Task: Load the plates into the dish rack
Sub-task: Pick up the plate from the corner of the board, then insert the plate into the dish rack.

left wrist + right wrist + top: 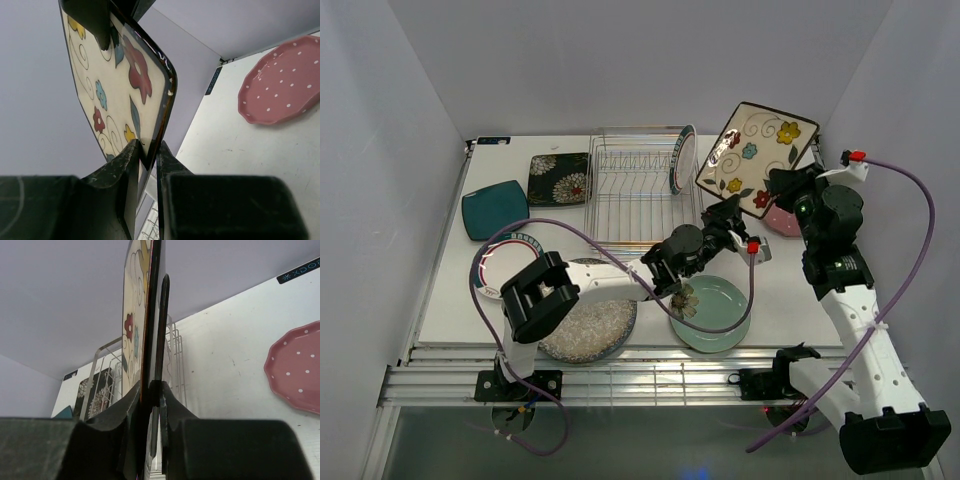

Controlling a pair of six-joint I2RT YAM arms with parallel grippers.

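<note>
A cream floral square plate [757, 148] hangs tilted in the air, right of the silver wire dish rack [638, 195]. My left gripper [726, 210] is shut on its lower edge, with a plate corner [150, 100] wedged between the fingers. On its lower right edge my right gripper [782, 186] is shut too, the rim [150, 315] rising from between its fingers. One white teal-rimmed plate [682, 160] stands upright in the rack's right end. The rack [176, 355] also shows behind the held plate in the right wrist view.
On the table lie a black floral plate [558, 178], a teal plate [494, 208], a white teal-rimmed plate [505, 262], a grey speckled plate [588, 332] and a mint green plate [712, 312]. A pink dotted plate [282, 85] sits at the right, near the wall.
</note>
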